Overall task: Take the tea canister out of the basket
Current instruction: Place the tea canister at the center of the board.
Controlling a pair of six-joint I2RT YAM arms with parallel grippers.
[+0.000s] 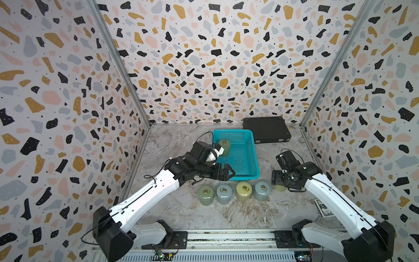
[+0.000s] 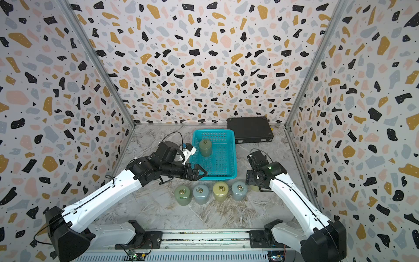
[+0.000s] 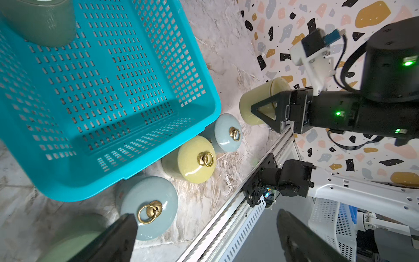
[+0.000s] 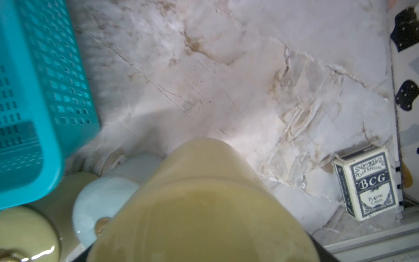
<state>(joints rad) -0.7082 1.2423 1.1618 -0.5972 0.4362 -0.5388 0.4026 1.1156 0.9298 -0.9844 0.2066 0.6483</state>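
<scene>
Green canister point(image 1: 224, 147) point(image 2: 205, 147) is standing upright inside the basket point(image 1: 240, 158) point(image 2: 220, 158), in its far corner on the left arm's side, close against the mesh walls there. It is the only thing sitting in the basket, and nothing is touching it.

The left gripper point(image 1: 227, 173) point(image 2: 199, 173) is hovering at the basket's near corner on the same side, with its jaws spreading wide and holding nothing. In the left wrist view both fingers point(image 3: 118, 236) are showing as dark shapes far apart, with the basket point(image 3: 113, 90) and the green canister point(image 3: 43, 22) beyond them.

The right gripper point(image 1: 278, 181) is clamping a pale canister point(image 1: 280, 188) point(image 3: 246, 99) outside the basket, just off the near corner on the right arm's side. The right wrist view is showing this canister point(image 4: 204, 204) filling the space between the jaws. Whether it is resting on the table point(image 1: 181, 208) or hanging just above it, I cannot tell.

Four more canisters are standing in a row along the basket's near wall: green point(image 1: 205, 195), blue point(image 1: 224, 194), yellow point(image 1: 243, 191) and blue point(image 1: 262, 190). The pale canister is sitting at the right end of this line.

A black case point(image 1: 266, 131) is lying behind the basket, and a card box point(image 4: 367, 183) is lying near the right arm.
</scene>
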